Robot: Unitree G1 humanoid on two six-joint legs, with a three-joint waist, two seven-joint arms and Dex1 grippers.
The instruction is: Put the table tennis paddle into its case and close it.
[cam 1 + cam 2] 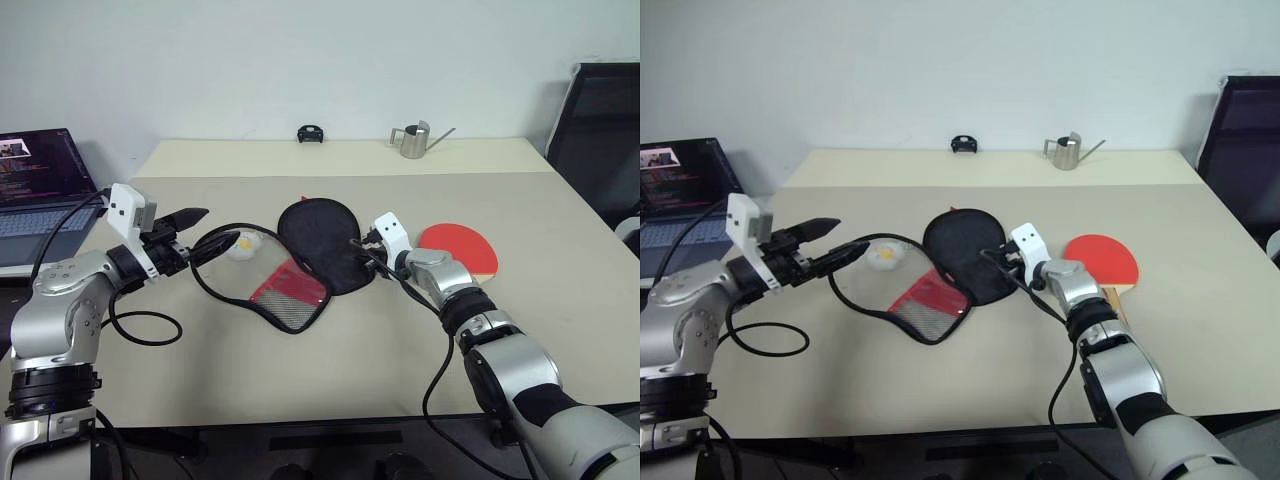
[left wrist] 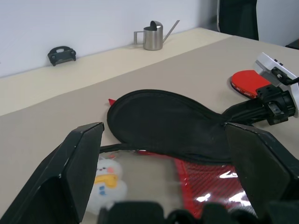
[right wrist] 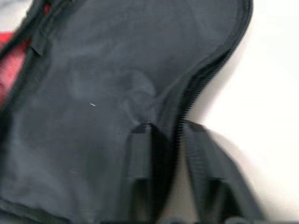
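Observation:
The case (image 1: 318,243) lies unzipped in the middle of the table, its black flap spread open beside the red mesh-pocket half (image 1: 289,294). A white-yellow charm (image 1: 243,246) rests inside the edging loop. My right gripper (image 1: 362,249) is shut on the black flap's zip edge (image 3: 187,109), at the narrow end of the case. Just behind that hand, flat on the table, is the table tennis paddle (image 1: 460,244), red face up. My left gripper (image 1: 200,230) hovers open at the case's left rim, fingers (image 2: 70,177) wide apart, nothing between them.
A laptop (image 1: 40,185) stands at the table's left edge. A metal watering can (image 1: 415,140) and a small black object (image 1: 310,134) sit along the back. A black chair (image 1: 600,130) is at the right. A black cable (image 1: 140,325) loops under my left arm.

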